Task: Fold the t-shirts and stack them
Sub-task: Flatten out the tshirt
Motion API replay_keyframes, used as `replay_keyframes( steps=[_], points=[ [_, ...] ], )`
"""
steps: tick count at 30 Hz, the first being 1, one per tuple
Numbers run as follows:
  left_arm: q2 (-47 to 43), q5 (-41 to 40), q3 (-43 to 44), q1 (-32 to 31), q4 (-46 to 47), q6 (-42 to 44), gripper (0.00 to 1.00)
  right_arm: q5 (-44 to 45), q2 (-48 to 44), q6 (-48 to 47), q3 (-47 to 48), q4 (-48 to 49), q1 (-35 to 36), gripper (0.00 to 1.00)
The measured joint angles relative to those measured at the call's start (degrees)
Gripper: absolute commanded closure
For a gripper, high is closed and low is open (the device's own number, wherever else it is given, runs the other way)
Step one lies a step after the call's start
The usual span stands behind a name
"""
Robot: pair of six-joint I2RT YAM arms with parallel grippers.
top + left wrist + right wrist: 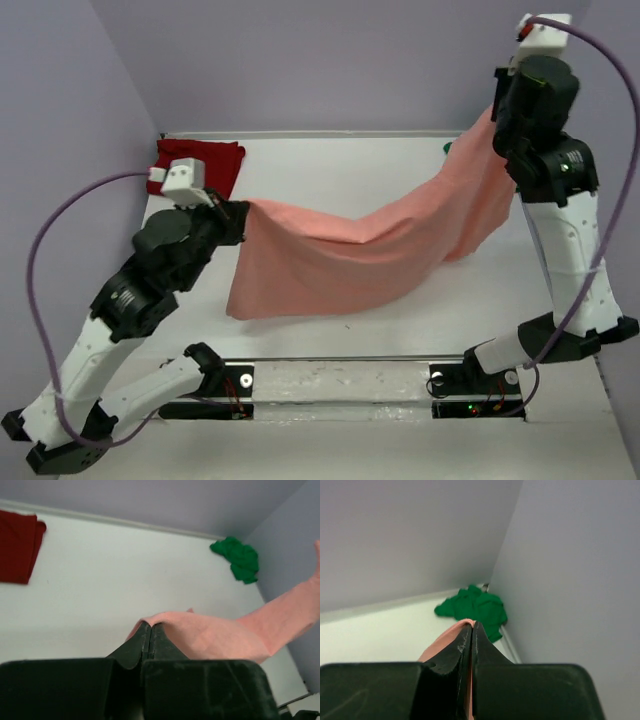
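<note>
I see left gripper (150,627) clamped tight on one corner of salmon-pink t-shirt (350,255). Shirt hangs stretched between both arms, lower edge draping to table (340,170). Right gripper (471,625) pinched closed on shirt's opposite end, raised higher. Beyond shirt's left end: dark red t-shirt (205,160), lying flat. Beyond its right end: green t-shirt (475,607), crumpled in far corner.

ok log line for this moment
pink shirt: slung between grippers | left gripper: shut on it | right gripper: shut on it, higher | red shirt: far left | green shirt: far right corner
</note>
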Motion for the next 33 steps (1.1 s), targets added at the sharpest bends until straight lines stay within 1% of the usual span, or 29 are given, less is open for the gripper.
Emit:
replay_keyframes(
  steps=[1, 4, 7, 8, 10, 13, 15, 18, 20, 23, 27, 30, 33],
  points=[
    [2.16, 0.39, -3.06, 0.00, 0.48, -0.63, 1.00, -0.90, 1.40, 1.22, -2.47, -0.92, 0.35, 1.00],
    [6.73, 0.59, -8.31, 0.00, 1.79, -2.43, 1.00, -2.93, 5.44, 2.73, -7.04, -2.75, 0.72, 1.00],
    [14.25, 0.61, -10.93, 0.94, 3.65, -2.93, 1.00, -4.04, 11.65, 2.54, -6.45, -4.50, 1.05, 1.00],
    [16.15, 1.18, -11.02, 2.12, 4.22, -2.73, 1.00, -4.24, 13.05, 2.29, -5.38, -5.01, 1.07, 1.00],
    [19.26, 2.58, -10.95, 5.64, 6.95, -2.27, 1.00, -5.44, 18.01, 1.66, 0.24, -5.55, 1.07, 1.00],
    [25.88, 4.85, -8.50, 14.34, 11.15, -0.76, 1.00, -6.84, 25.68, 0.17, 11.52, -5.11, 1.07, 1.00],
    [28.63, 5.60, -6.01, 16.65, 11.93, 0.09, 1.00, -8.74, 30.51, -1.01, 19.17, -4.46, 0.48, 1.00],
    [33.59, 7.34, -1.16, 20.98, 14.69, 0.85, 1.00, -10.51, 32.61, -1.42, 20.79, -3.67, -0.94, 1.00],
    [34.99, 7.48, -0.33, 22.95, 15.80, 1.11, 1.00, -11.52, 33.86, -1.44, 20.50, -3.67, -2.67, 1.00],
    [34.75, 7.54, -0.57, 24.46, 16.26, 1.55, 1.00, -12.24, 34.58, -1.42, 17.79, -3.80, -4.52, 1.00],
    [29.29, 10.78, -3.19, 24.00, 18.38, 3.21, 1.00, -12.33, 34.36, -2.23, 17.70, -3.87, -4.44, 1.00],
    [22.23, 11.32, -2.34, 21.16, 18.32, 6.60, 1.00, -12.04, 32.00, -2.99, 17.73, -3.96, -3.17, 1.00],
    [16.85, 11.26, 2.38, 17.75, 16.72, 9.68, 1.00, -9.60, 25.42, -5.07, 16.35, -3.08, 0.04, 1.00]
  ],
)
